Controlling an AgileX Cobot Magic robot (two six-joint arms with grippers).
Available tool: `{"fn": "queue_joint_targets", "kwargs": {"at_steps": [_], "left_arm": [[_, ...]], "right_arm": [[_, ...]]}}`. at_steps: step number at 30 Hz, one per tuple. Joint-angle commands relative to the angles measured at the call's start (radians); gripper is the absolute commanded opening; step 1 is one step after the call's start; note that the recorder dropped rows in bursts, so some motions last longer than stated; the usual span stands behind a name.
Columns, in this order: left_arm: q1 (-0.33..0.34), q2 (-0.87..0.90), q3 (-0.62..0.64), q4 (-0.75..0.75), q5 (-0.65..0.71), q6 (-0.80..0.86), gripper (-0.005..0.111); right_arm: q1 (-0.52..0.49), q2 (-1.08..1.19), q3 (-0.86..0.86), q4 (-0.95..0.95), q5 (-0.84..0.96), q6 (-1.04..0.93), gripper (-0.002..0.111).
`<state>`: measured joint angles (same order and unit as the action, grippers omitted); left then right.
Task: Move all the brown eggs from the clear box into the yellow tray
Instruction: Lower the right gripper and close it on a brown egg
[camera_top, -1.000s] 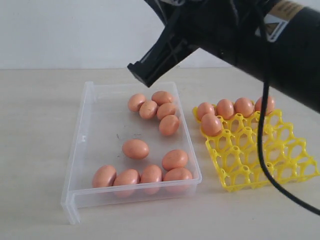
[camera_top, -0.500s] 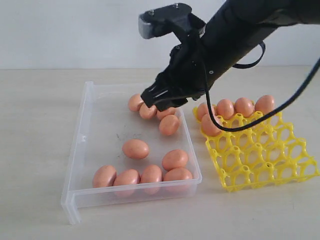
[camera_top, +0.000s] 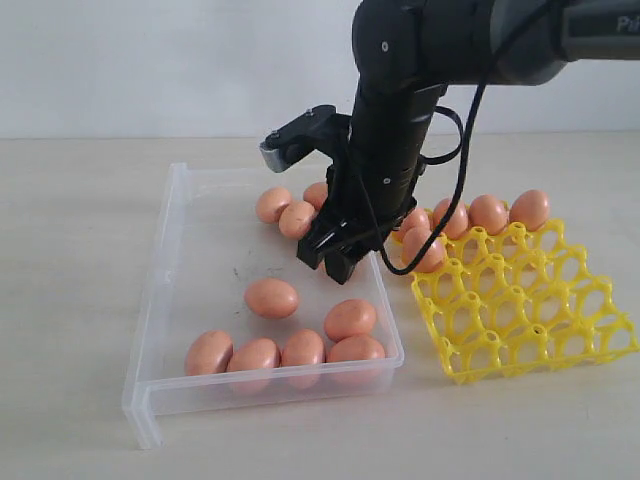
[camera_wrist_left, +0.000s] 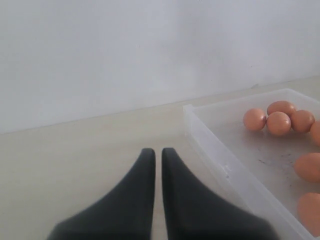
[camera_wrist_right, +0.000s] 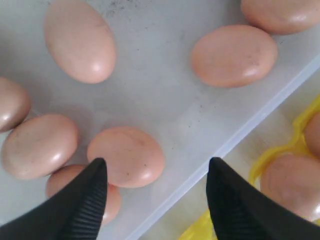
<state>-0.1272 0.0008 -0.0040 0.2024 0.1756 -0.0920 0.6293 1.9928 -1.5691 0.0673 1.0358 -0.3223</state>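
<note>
Near the centre of the frame, I see the right gripper (camera_top: 335, 262) above the clear box (camera_top: 160, 290), jaws spread wide and holding nothing, over one of the brown eggs (camera_wrist_right: 126, 156). Five more eggs sit in the upper cups of the yellow tray (camera_top: 530, 335) at right. The left gripper (camera_wrist_left: 157, 154) hangs over the bench (camera_wrist_left: 60, 165), jaws pressed together, empty.

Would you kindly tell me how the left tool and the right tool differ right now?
The left tool is shut, fingers pressed together; the right tool stands open. The left tool hangs over the table outside the clear box; the right tool is above that box, over a brown egg. Both have black fingers and hold nothing.
</note>
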Motion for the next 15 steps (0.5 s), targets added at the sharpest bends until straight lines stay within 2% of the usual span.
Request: {"fn": "queue_joint_targets", "kwargs": {"at_steps": [1,8,12,15], "left_arm": [[-0.006,-0.001,0.004,-0.002,-0.003,-0.005,0.004],[-0.006,-0.001,0.004,-0.002,-0.003,-0.005,0.004],[-0.006,-0.001,0.004,-0.002,-0.003,-0.005,0.004],[-0.006,-0.001,0.004,-0.002,-0.003,-0.005,0.004]], "right_arm": [[-0.002,0.043,-0.04,-0.013,0.006,-0.066,0.053],[0.021,0.054,-0.038,0.019,-0.072,-0.274,0.053],[0.049,0.064,-0.038,0.148,-0.131,-0.429,0.053],[0.075,0.083,-0.038,0.162,-0.158,-0.483,0.053]]}}
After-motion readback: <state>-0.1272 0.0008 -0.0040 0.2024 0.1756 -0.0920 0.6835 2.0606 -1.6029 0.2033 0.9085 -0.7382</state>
